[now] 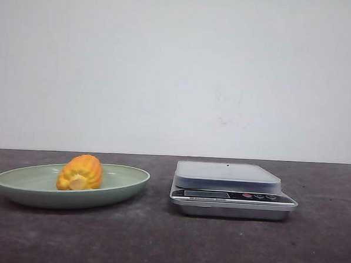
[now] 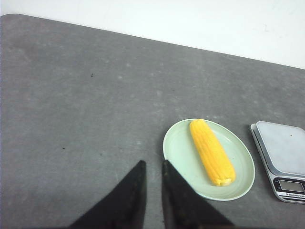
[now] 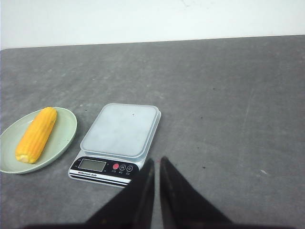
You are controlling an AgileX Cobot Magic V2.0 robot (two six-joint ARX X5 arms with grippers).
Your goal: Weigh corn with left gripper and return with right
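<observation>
Low frontal table-level camera, two high wrist cameras (shared: plate point(image 1: 19, 188), scale point(image 1: 231, 196)).

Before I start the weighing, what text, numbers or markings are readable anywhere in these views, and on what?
Nothing can be read for certain.
Scale: a strip of small print under the display, too small and blurred to read.
Scale display: looks blank, no digits visible.
Scale buttons: a red one and two dark ones with tiny symbols, illegible.
Corn, plate, table: no text or marks.
</observation>
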